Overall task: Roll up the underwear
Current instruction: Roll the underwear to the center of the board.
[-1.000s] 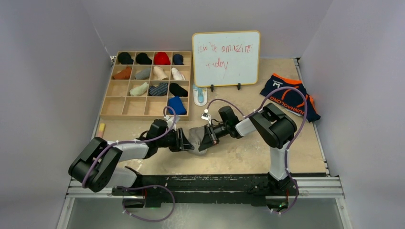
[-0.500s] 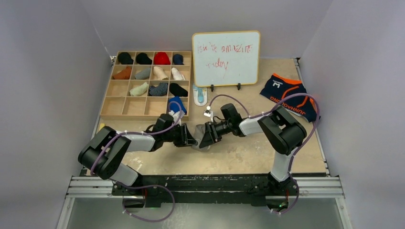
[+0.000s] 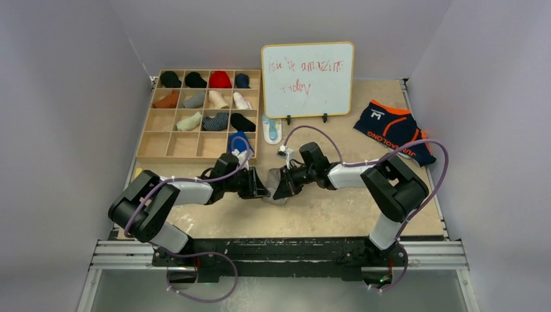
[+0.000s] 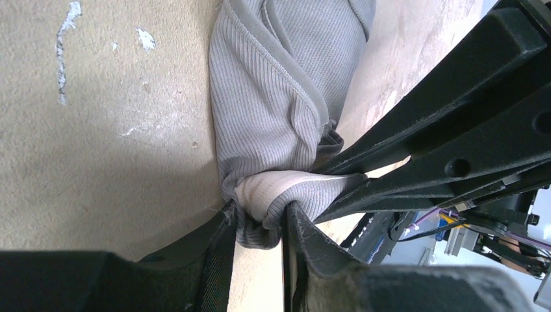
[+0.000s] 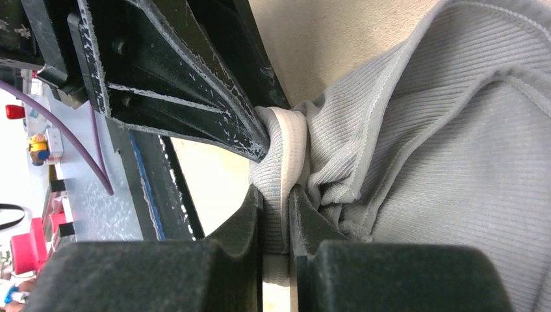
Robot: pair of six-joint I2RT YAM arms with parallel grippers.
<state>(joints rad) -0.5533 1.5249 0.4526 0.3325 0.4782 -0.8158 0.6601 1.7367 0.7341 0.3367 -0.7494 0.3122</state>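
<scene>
The grey briefs (image 3: 271,179) lie bunched in a roll on the table's middle, between both grippers. My left gripper (image 3: 262,190) is shut on one end of the grey briefs (image 4: 273,130), with fabric pinched between its fingers (image 4: 305,234). My right gripper (image 3: 281,188) faces it from the right and is shut on the same bunched end of the grey briefs (image 5: 416,130). The two grippers nearly touch. The navy briefs (image 3: 393,130) with orange trim and white lettering lie flat at the back right, away from both arms.
A wooden compartment tray (image 3: 159,130) with several rolled socks stands at the back left. A whiteboard (image 3: 308,79) with red writing stands at the back centre, with a small blue and white object (image 3: 271,129) in front of it.
Both grippers have carried the grey briefs away from the near edge, toward the tray. The left arm has stretched out along the table and the right elbow has swung right.
</scene>
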